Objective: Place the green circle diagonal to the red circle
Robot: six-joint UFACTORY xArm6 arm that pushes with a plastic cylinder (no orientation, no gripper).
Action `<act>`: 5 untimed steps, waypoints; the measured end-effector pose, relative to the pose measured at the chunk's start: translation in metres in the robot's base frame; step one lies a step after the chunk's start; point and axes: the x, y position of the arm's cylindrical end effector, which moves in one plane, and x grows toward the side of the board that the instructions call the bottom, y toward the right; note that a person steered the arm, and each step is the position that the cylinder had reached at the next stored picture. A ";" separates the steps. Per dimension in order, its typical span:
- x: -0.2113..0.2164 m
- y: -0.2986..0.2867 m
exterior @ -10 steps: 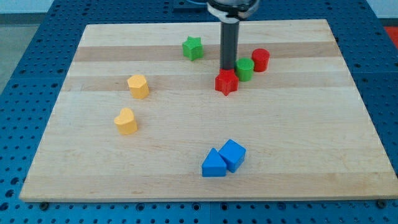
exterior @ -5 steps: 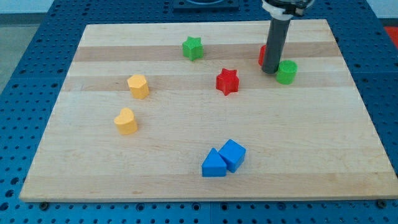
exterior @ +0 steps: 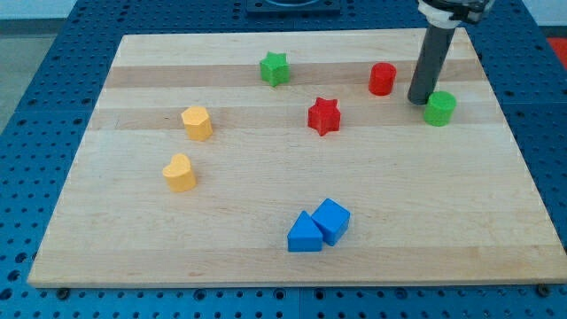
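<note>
Where blue pegboard shows, wood board sits atop.

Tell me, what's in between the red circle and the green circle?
My tip stands there, right beside the green circle on its left; bare wood separates it from the red circle, as the camera view shows.

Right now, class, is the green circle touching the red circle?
No: the green circle sits apart from the red circle, lower and to the view's right, with my tip between them.
</note>
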 end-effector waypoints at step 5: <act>0.028 0.005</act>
